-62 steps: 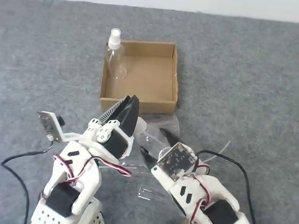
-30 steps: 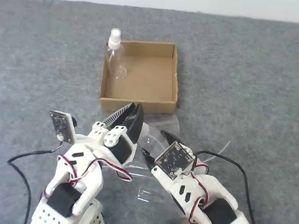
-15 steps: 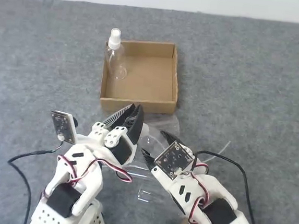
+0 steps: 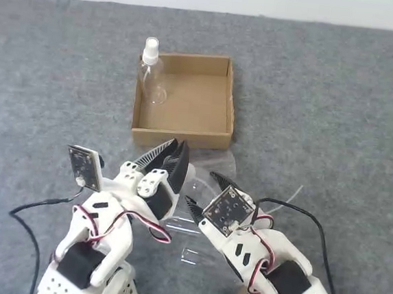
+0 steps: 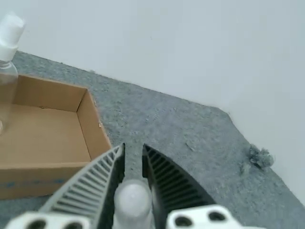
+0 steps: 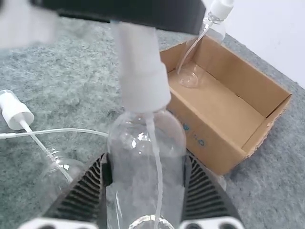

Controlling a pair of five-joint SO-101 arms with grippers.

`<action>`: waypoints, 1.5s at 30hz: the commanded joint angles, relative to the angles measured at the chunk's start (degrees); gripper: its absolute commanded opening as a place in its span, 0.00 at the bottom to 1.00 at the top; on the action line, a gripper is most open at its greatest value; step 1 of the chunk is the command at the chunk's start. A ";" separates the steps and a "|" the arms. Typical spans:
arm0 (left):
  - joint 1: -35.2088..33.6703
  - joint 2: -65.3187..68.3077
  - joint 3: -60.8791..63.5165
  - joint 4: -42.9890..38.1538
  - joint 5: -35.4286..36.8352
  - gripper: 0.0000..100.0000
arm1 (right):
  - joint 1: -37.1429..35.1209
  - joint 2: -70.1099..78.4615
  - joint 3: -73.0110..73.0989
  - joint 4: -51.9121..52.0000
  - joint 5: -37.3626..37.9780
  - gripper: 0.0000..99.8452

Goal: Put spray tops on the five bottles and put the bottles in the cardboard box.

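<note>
Spray bottle (image 4: 150, 67) upright in cardboard box (image 4: 180, 139), far-left corner. Left gripper (image 4: 174, 147) and right gripper (image 4: 202, 189) flank clear bottle (image 4: 198, 182) before box.

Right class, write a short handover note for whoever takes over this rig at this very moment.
Left claw: shut on a spray top.
Right claw: shut on the clear bottle beneath it; the top sits on its neck, tightness unclear.
Done: one capped bottle stands in the cardboard box.
To do: box this bottle; a loose spray top and an open bottle are beside it.
</note>
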 commanded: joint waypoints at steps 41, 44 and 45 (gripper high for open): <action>-8.70 -0.79 -13.76 8.18 8.44 0.25 | 1.27 -1.36 -0.97 -2.59 -0.53 0.01; -8.70 -0.79 -13.76 8.18 8.44 0.25 | 1.27 -1.36 -0.97 -2.59 -0.53 0.01; -8.70 -0.79 -13.76 8.18 8.44 0.25 | 1.27 -1.36 -0.97 -2.51 -0.53 0.01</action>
